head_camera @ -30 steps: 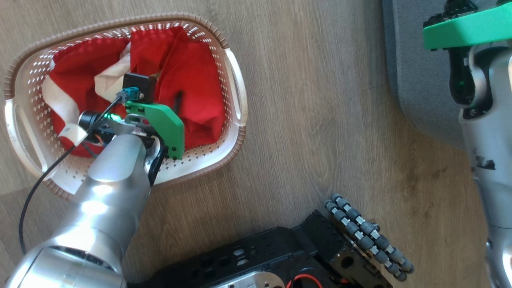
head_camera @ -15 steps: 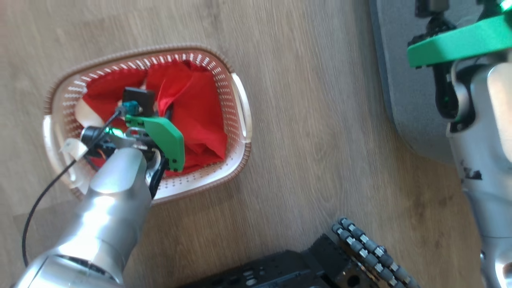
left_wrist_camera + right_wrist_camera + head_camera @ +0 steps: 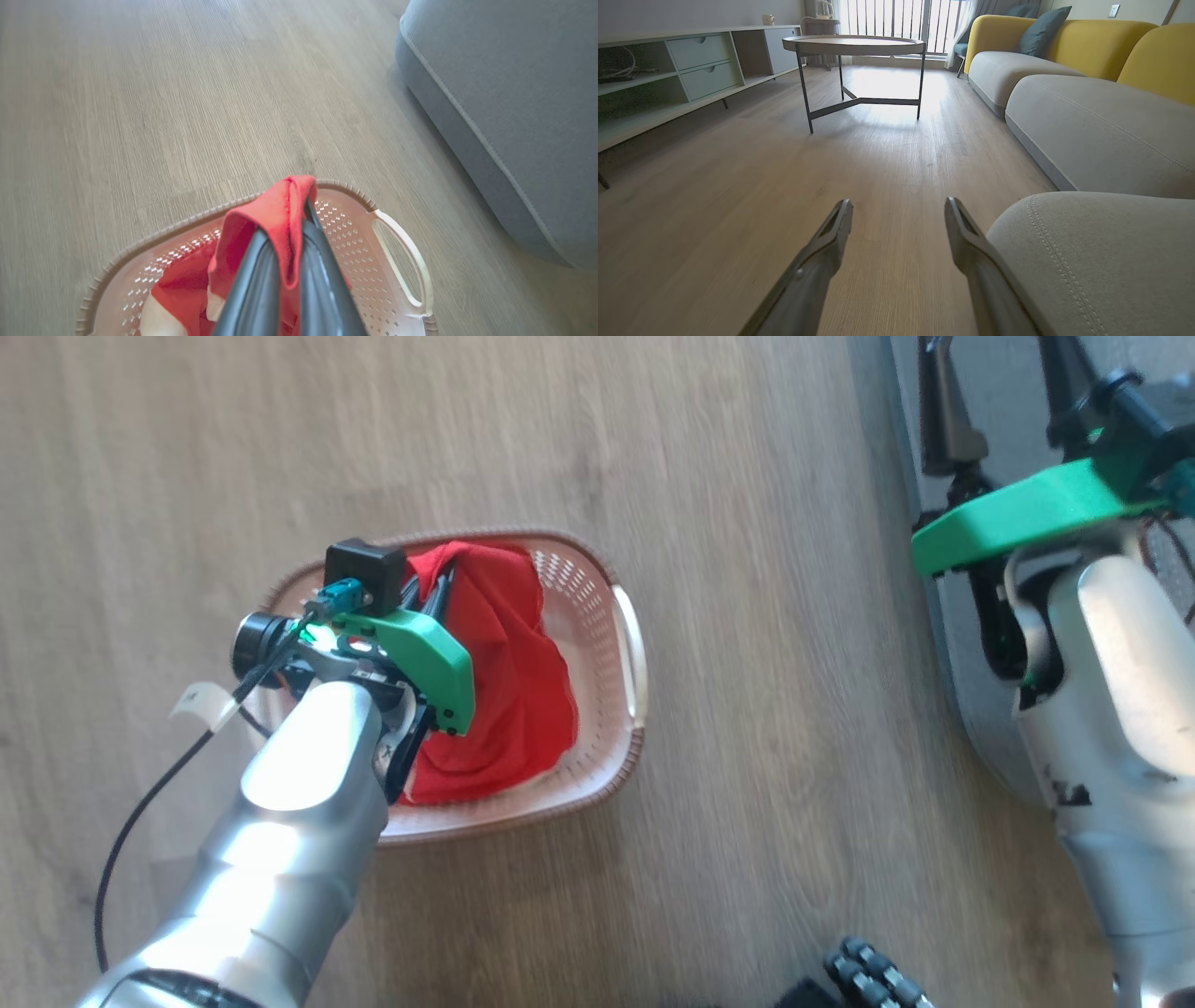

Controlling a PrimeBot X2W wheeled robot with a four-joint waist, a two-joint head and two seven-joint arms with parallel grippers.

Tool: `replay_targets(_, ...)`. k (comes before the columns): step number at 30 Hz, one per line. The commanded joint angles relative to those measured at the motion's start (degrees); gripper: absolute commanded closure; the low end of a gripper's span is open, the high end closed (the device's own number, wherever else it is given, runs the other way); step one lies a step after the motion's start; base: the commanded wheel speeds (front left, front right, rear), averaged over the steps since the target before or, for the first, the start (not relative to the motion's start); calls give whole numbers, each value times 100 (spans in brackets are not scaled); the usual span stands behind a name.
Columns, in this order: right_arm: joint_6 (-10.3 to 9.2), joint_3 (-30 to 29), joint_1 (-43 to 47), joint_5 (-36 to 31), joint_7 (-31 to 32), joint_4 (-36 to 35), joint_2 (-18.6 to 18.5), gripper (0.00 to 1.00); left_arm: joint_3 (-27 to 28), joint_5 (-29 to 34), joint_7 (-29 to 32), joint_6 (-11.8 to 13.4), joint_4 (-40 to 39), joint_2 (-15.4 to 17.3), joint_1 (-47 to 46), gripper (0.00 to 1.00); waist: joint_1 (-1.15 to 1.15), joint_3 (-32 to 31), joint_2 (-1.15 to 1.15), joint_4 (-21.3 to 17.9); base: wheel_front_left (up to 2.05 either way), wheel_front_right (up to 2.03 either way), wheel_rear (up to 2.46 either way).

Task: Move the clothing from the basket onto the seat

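The left gripper (image 3: pixel 285 228) is pinched tight on a fold of the clothing (image 3: pixel 275 210), with red fabric bunched over and between its two dark fingers. The rest of the garment hangs down into the basket (image 3: pixel 588 616), which sits on the wooden floor (image 3: pixel 747 476). The seat (image 3: pixel 514 93) lies well apart, at about 2 o'clock from the gripper in the left wrist view and 3 o'clock from the basket in the head view. The right gripper (image 3: pixel 899 204) has its jaws spread wide and empty, beside the seat's stitched corner.

The pinch looks narrow, so the fold may slide out partway across. A trailing hem could catch the perforated wall and drag or tip the light basket. Red-and-white cloth lower in the basket may be a second, tangled piece, though I cannot tell. If it is, it could lift partway and drop on the floor.
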Motion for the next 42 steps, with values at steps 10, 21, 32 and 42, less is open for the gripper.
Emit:
replay_targets(10,40,53,613,11,-27,88,38,0,535,504,-61,-91,-1280,79,311,100,1,-1186,0,631,0,0,0)
replay_targets(21,40,3,1161,-15,-27,290,113,0,829,848,-61,-188,-2532,74,503,100,1,-1984,0,858,0,0,0)
replay_targets(32,40,-60,1640,-13,-27,373,228,0,540,954,-61,-212,-3657,73,214,100,1,-2489,0,929,0,0,0)
replay_targets(42,40,-68,1836,-23,-27,403,249,0,101,870,-61,-213,-4368,72,-215,100,1,-2552,0,987,0,0,0)
